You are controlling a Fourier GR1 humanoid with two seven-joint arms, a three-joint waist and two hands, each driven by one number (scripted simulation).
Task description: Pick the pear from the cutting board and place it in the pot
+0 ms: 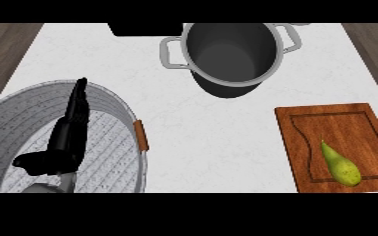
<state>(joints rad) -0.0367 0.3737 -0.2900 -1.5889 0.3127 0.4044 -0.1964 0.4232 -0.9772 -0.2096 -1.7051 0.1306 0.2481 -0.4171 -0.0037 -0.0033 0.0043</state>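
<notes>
A green-yellow pear (339, 165) lies on the wooden cutting board (310, 125) at the lower right, its narrow end pointing up the board. A grey pot (230, 52) with two side handles stands empty at the top middle of the white counter. My left hand (66, 135) shows at the lower left, fingers straight and pointing up, thumb out to the left, holding nothing; it is far from the pear and the pot. My right hand is not in the view.
A large round grey woven basket (118, 125) with a brown handle sits at the lower left, under my left hand. A dark object (144, 29) lies at the counter's far edge. Wooden floor shows at both top corners.
</notes>
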